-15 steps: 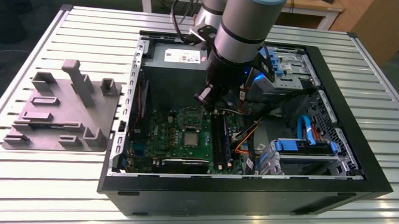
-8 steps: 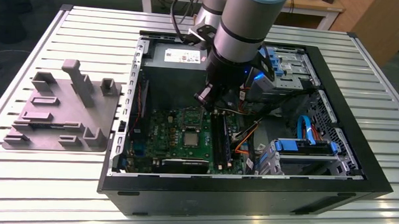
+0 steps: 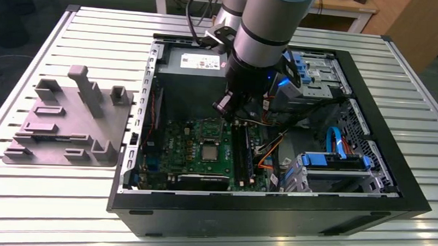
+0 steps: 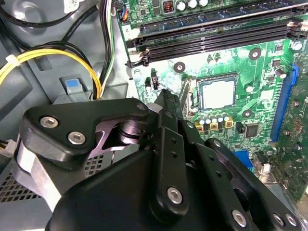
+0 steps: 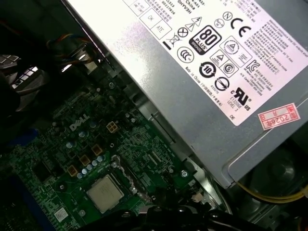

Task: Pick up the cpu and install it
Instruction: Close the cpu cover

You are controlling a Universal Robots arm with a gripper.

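Gripper over the open computer case, cpu seated in its socket

The gripper (image 3: 230, 108) hangs inside the case (image 3: 274, 215), just above the green motherboard (image 3: 185, 146). Its black linkage (image 4: 166, 144) fills the near part of the second wrist view, and its fingers are together. Nothing shows in its grasp. In the exterior view the cpu (image 3: 209, 153) lies near it, at about 7 o'clock, flat and silver-topped in the socket. It also appears in both wrist views (image 4: 217, 94) (image 5: 105, 193). Long black memory slots (image 4: 216, 36) run just beside the socket. At 12 o'clock from the cpu sits the grey power supply (image 3: 199, 61). Its side carries a white label (image 5: 216, 53) dense with certification marks, and near it a small red-and-white sticker (image 5: 278, 117). Well apart at 9 o'clock, a grey tray (image 3: 66, 123) rests on the slatted table (image 3: 56, 205).
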